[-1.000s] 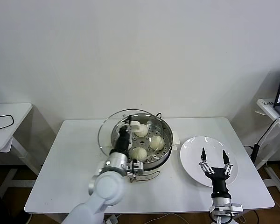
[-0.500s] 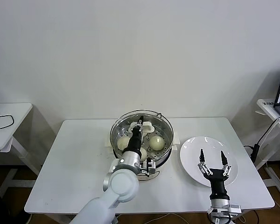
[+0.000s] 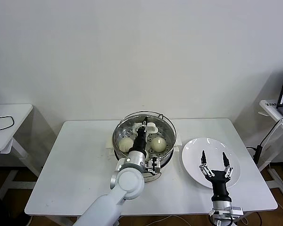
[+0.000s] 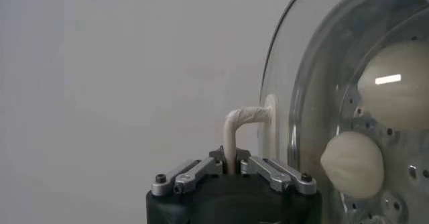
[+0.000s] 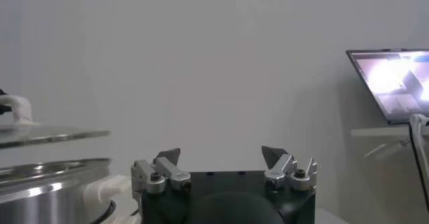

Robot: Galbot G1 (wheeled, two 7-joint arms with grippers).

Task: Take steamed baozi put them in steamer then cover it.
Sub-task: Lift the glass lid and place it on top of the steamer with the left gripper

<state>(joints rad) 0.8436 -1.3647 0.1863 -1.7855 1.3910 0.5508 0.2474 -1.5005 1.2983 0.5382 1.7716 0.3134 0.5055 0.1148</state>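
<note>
- Left gripper (image 3: 143, 128) is over the steamer (image 3: 166, 151), fingers pinched tight on the white handle (image 4: 236, 126) of the glass lid (image 3: 144, 134). The left wrist view shows the handle loop squeezed right between the fingers.
- Lid sits over the pot's mouth. In the right wrist view its rim looks a touch above the steel rim (image 5: 47, 168), so I can't tell if it's fully seated.
- Steamed baozi are inside on the perforated tray, visible through the glass: one at about 9 o'clock (image 3: 126, 144) in the pot, one at 3 o'clock (image 3: 159, 143).
- Right gripper (image 3: 214, 164) hangs over the white plate (image 3: 194, 153), at 3 o'clock from the steamer, fingers spread wide apart and holding nothing.
- Everything's on the white table (image 3: 70, 165).
</note>
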